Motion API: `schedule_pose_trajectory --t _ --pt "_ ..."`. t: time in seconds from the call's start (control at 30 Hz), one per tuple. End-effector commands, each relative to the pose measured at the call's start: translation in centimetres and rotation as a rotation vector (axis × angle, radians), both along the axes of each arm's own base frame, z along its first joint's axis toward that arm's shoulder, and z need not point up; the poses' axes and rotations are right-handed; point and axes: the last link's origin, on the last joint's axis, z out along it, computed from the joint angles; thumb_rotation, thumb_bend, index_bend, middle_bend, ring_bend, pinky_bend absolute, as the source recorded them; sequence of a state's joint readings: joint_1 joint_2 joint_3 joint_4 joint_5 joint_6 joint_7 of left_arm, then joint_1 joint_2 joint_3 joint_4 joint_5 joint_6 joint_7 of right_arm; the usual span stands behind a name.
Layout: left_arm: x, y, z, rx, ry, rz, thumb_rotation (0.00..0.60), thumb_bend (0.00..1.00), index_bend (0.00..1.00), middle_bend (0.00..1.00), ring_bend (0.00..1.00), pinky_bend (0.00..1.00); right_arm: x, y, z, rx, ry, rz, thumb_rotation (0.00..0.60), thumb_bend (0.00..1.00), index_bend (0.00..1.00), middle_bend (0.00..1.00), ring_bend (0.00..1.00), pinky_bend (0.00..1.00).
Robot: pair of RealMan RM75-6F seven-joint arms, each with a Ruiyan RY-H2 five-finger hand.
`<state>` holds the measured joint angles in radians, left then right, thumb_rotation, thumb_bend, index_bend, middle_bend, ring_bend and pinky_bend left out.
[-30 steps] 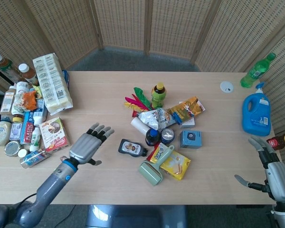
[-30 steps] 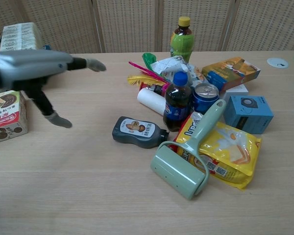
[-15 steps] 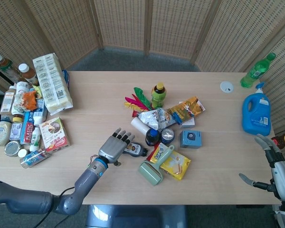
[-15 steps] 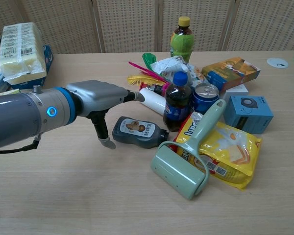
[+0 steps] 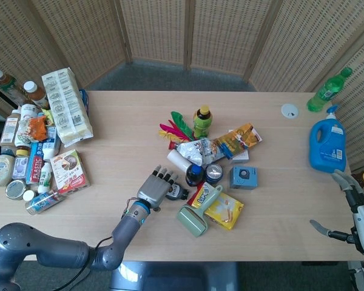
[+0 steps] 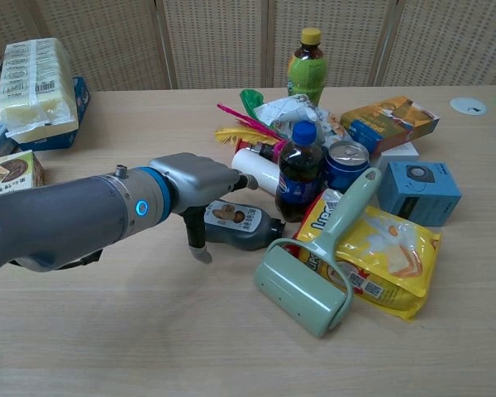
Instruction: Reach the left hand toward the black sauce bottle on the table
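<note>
- Currently the reach is nearly complete: the left hand (image 5: 155, 190) hovers over the near end of the sauce bottle (image 6: 241, 224), fingers spread and grasping nothing.
- Next, judged: lower and close around the body.
- Right hand (image 5: 352, 209) idles at the table edge (image 5: 279, 242), fingers released.
- Bottle: dark, squat, lying on its side beside the cola bottle (image 6: 297, 173), label up.

Left robot hand (image 5: 155, 188) outstretched, fingers spread; right robot hand (image 5: 356, 213) open.
</note>
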<state>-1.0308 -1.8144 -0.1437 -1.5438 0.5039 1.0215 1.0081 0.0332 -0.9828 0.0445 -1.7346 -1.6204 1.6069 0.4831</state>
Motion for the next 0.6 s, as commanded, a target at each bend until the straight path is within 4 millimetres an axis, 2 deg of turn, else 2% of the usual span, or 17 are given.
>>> schedule_pose_trajectory --t 0.03,0.2,0.27,0.33,0.43,0.5,0.6 --pt "0.1 0.0 -0.5 -0.001 0.005 0.003 0.6 0.0 0.0 0.0 0.0 0.0 -0.1 0.0 0.1 -0.002 -0.002 -0.002 0.6 0.0 0.0 0.0 0.0 0.0" --pt "0.1 0.1 -1.1 0.004 0.005 0.005 0.6 0.0 0.0 0.0 0.0 0.0 -0.2 0.0 0.1 -0.002 -0.003 -0.003 0.6 0.0 0.0 0.0 0.0 0.0" --pt "0.3 0.2 -1.2 0.007 -0.003 0.006 0.6 0.0 0.0 0.0 0.0 0.04 -0.2 -0.1 0.1 -0.002 -0.003 -0.002 0.6 0.0 0.0 0.0 0.0 0.0" --pt "0.4 0.3 -1.4 0.017 -0.005 0.002 0.6 0.0 0.01 0.0 0.01 0.16 -0.2 -0.1 0.1 -0.002 -0.004 -0.002 0.6 0.0 0.0 0.0 0.0 0.0" --pt "0.1 0.3 -1.7 0.021 0.023 -0.004 0.6 0.0 0.09 0.0 0.07 0.33 -0.2 -0.1 0.1 -0.002 -0.004 -0.003 0.6 0.0 0.0 0.0 0.0 0.0" --pt "-0.1 0.2 -1.9 0.019 0.03 0.004 0.6 0.0 0.14 0.0 0.12 0.38 -0.2 0.0 0.2 -0.003 -0.004 -0.001 0.6 0.0 0.0 0.0 0.0 0.0" --pt "-0.3 0.1 -2.0 0.025 0.034 0.007 0.6 0.0 0.24 0.09 0.24 0.49 -0.2 0.0 0.3 -0.008 -0.007 0.0 0.6 0.0 0.0 0.0 0.0 0.0"
